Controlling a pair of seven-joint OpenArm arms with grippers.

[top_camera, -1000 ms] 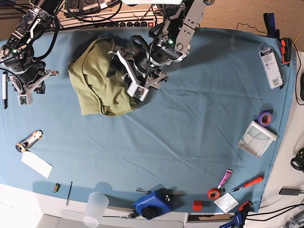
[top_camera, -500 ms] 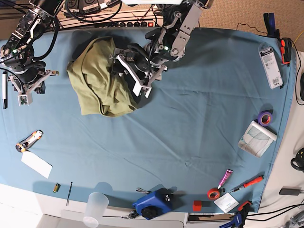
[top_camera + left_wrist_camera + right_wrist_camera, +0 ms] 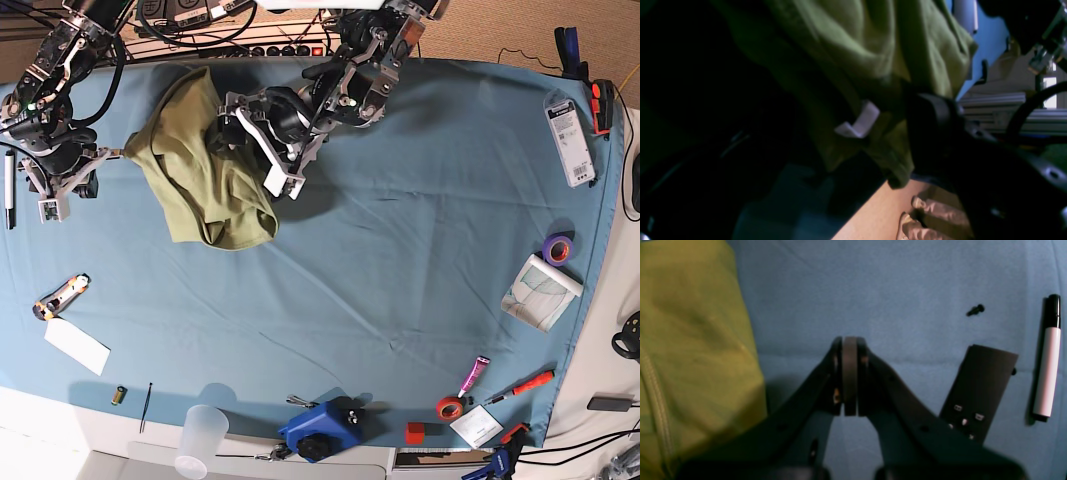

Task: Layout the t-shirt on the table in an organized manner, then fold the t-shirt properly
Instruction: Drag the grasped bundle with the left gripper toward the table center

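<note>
The t-shirt (image 3: pixel 205 165) lies bunched on the surface (image 3: pixel 400 250), upper left. Left fingers (image 3: pixel 245 140) gape wide over it, gripping nothing we can see; right fingers (image 3: pixel 849 380) pressed together, empty. We judge it soft, light, floppy: pinch a hem or shoulder edge.

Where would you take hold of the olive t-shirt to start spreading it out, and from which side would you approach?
I would grip the t-shirt at its free lower corner, approaching from the bare table below. The cloth is bunched, but that corner lies exposed, clear of the left gripper.
</note>
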